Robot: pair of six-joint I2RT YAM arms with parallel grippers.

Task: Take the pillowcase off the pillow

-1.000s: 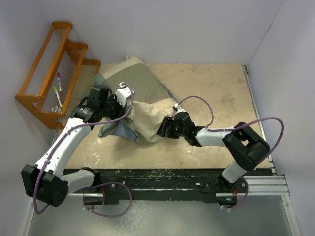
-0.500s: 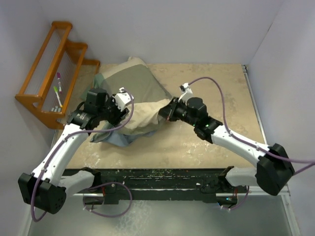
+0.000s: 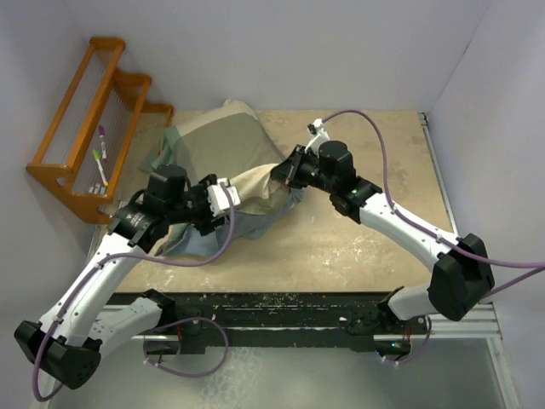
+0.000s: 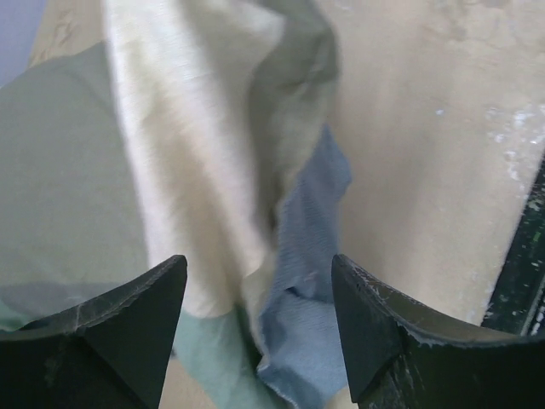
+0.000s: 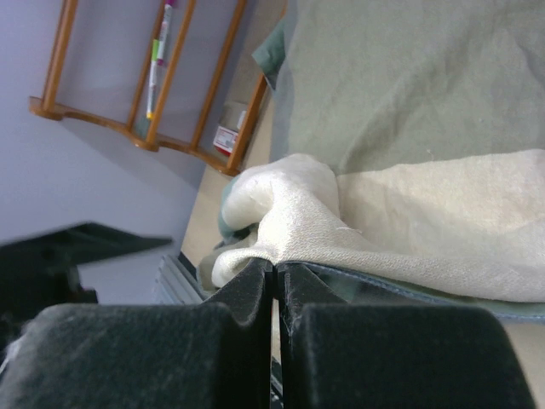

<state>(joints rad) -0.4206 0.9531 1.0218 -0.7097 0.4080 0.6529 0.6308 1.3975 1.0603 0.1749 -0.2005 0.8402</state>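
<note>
The pillowcase [image 3: 230, 162] lies bunched at the back left of the table, showing olive-grey, beige, teal and blue-grey panels. Its plump back part bulges; the pillow is hidden inside. My right gripper [image 3: 286, 175] is shut on the beige edge of the pillowcase [image 5: 358, 230], pinched at the tips of the right gripper [image 5: 274, 274], and holds it lifted off the table. My left gripper [image 3: 226, 198] hovers open over the case's near end. In the left wrist view the left gripper [image 4: 257, 332] has the beige, teal and blue-grey folds of the pillowcase [image 4: 302, 256] below it, untouched.
An orange wooden rack [image 3: 89, 128] with pens stands against the left wall, also seen as the rack [image 5: 162, 94] in the right wrist view. Walls close in on the left, back and right. A black rail [image 3: 298, 307] runs along the table's near edge.
My right gripper shut on the beige edge and drew it up and toward the back. My left gripper opened, let go of the cloth, and shifted slightly right and nearer.
</note>
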